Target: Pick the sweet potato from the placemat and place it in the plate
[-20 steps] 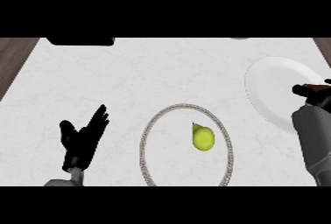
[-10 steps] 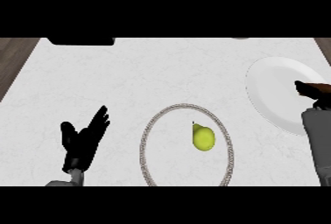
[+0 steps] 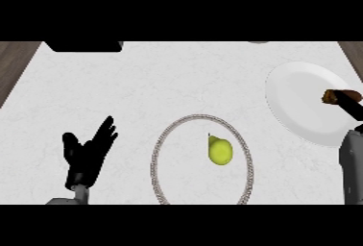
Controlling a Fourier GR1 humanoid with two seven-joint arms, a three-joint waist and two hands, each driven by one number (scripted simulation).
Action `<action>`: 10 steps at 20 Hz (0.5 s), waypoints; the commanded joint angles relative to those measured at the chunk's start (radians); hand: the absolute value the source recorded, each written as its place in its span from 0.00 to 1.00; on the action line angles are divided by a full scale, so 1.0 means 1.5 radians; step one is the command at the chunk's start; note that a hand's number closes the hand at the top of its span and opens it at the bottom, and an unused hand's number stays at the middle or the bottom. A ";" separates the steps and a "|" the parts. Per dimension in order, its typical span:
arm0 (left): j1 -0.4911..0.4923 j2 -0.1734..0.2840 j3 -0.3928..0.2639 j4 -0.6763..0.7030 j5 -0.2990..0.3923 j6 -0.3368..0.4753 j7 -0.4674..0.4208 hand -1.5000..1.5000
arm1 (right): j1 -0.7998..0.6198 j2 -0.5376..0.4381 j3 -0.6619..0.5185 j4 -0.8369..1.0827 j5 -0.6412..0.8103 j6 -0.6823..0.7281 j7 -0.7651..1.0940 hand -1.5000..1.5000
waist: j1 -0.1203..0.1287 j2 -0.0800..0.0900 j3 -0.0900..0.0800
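A white plate (image 3: 301, 103) lies at the counter's right. Over its right part, my right hand (image 3: 352, 104) is letting go of the brown sweet potato (image 3: 330, 97), whose end sticks out to the left of the black fingers. The rest of the sweet potato is only partly hidden by the hand, and I cannot tell whether it touches the plate. The round placemat (image 3: 160, 153), a pale mat with a beaded rim, lies at centre bottom. My left hand (image 3: 85, 156) rests open at the lower left, fingers up, apart from the placemat.
A yellow-green pear (image 3: 220, 151) lies on the placemat, right of its middle. A dark object (image 3: 83, 46) sits at the counter's far left edge. Brown wood (image 3: 10, 62) shows beyond the white counter at the upper left.
My right hand has shifted a little over the plate's right part with the sweet potato, and its forearm has drawn back toward the lower right. The left hand and the pear have not moved.
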 commanded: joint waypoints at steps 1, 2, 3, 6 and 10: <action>0.004 -0.017 -0.003 -0.004 -0.008 0.019 0.014 0.50 | 0.067 0.037 0.001 -0.097 -0.102 0.095 -0.060 0.00 | -0.009 -0.004 -0.002; -0.011 0.003 0.013 0.010 -0.006 0.011 0.015 0.50 | 0.109 0.063 0.007 -0.150 -0.119 0.129 -0.065 0.00 | -0.017 -0.006 -0.003; 0.007 0.013 0.016 0.010 -0.007 0.001 0.004 0.50 | 0.125 0.077 0.023 -0.178 -0.117 0.131 -0.065 0.00 | -0.013 -0.005 -0.003; 0.015 0.005 0.025 0.039 0.003 -0.016 -0.030 0.50 | 0.182 0.133 0.073 -0.217 -0.102 0.143 -0.067 0.00 | -0.010 -0.004 -0.003; 0.006 0.007 0.022 0.024 0.005 -0.029 -0.013 0.50 | 0.311 0.168 0.149 -0.377 -0.098 0.160 -0.008 0.00 | -0.011 -0.004 -0.003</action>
